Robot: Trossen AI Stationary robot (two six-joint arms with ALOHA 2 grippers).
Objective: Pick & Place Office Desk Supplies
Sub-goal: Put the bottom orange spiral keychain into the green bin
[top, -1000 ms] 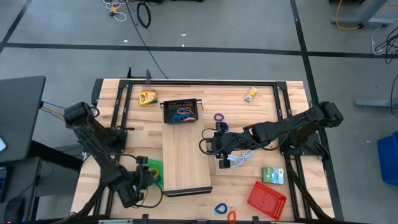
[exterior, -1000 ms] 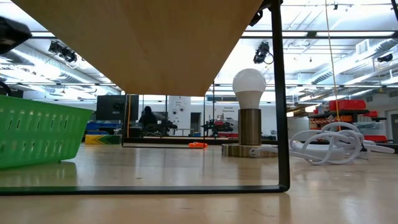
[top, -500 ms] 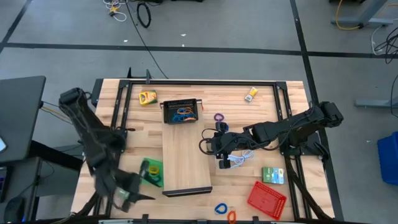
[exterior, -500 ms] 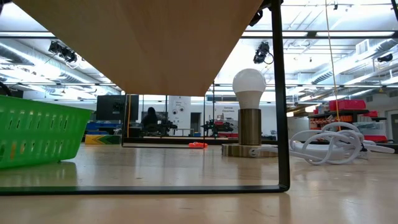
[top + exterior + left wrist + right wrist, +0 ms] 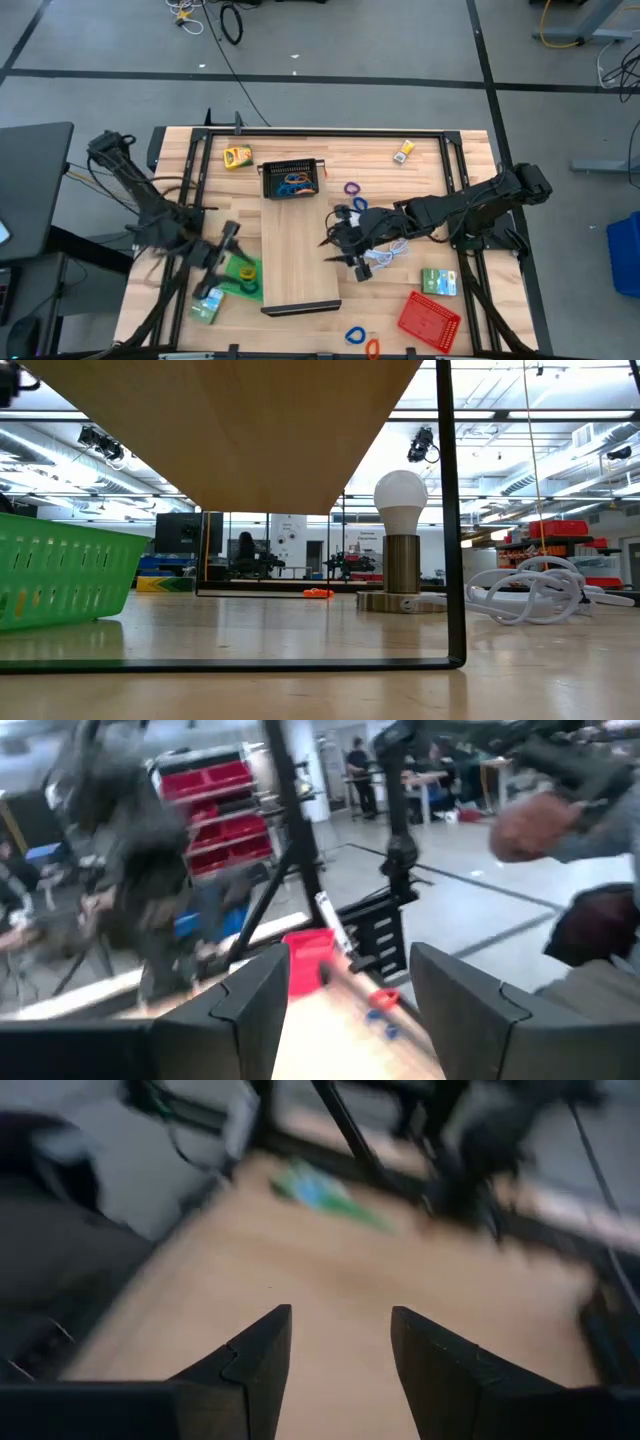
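Jaws on the left gripper (image 5: 222,248) stand apart with nothing between them, hanging high above the green mesh tray (image 5: 243,274) and a small green card box (image 5: 207,308) near the tabletop's (image 5: 300,250) front left corner. Jaws on the right gripper (image 5: 343,243) are likewise spread and empty over the pale wooden board's (image 5: 298,262) right edge. Just behind them lie purple (image 5: 351,188) and blue (image 5: 359,204) loop clips; more clips fill the black mesh tray (image 5: 291,179).

Beyond the right gripper's fingers (image 5: 250,1370), a blurred green shape (image 5: 325,1192), perhaps a box, lies unreadable.
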